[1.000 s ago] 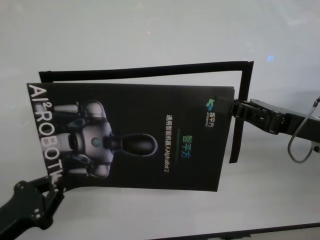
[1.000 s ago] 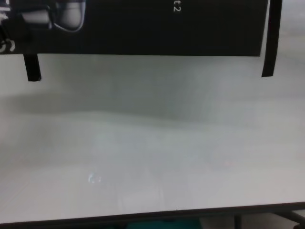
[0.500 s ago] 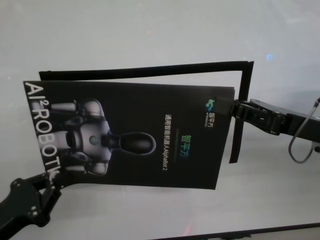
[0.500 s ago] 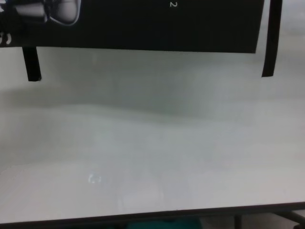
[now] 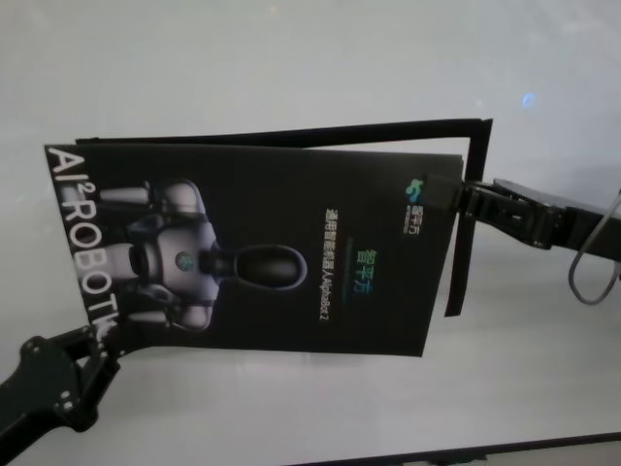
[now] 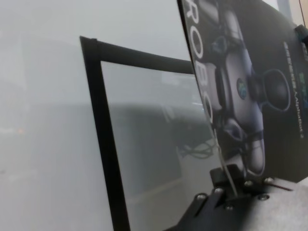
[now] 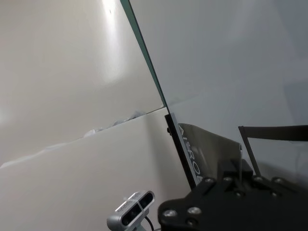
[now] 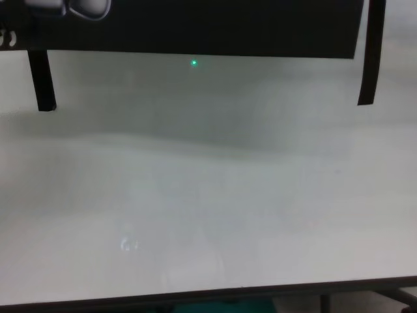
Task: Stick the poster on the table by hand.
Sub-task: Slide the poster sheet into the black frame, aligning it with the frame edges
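Left gripper (image 5: 97,354): clamped on the poster (image 5: 262,252) at its near-left corner, apparently to keep it taut.
Poster: held above the table (image 5: 291,58), over the black tape frame (image 5: 291,133).
Right gripper (image 5: 456,199): closed on the poster's right edge, presumably for alignment.

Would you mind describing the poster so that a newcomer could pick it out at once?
Start from the wide white-grey table. Above its middle, the left gripper and the right gripper hold a large black glossy sheet by opposite edges: the poster. Unlike the narrow black tape strips framing it, it bears white lettering and a grey-white robot picture.
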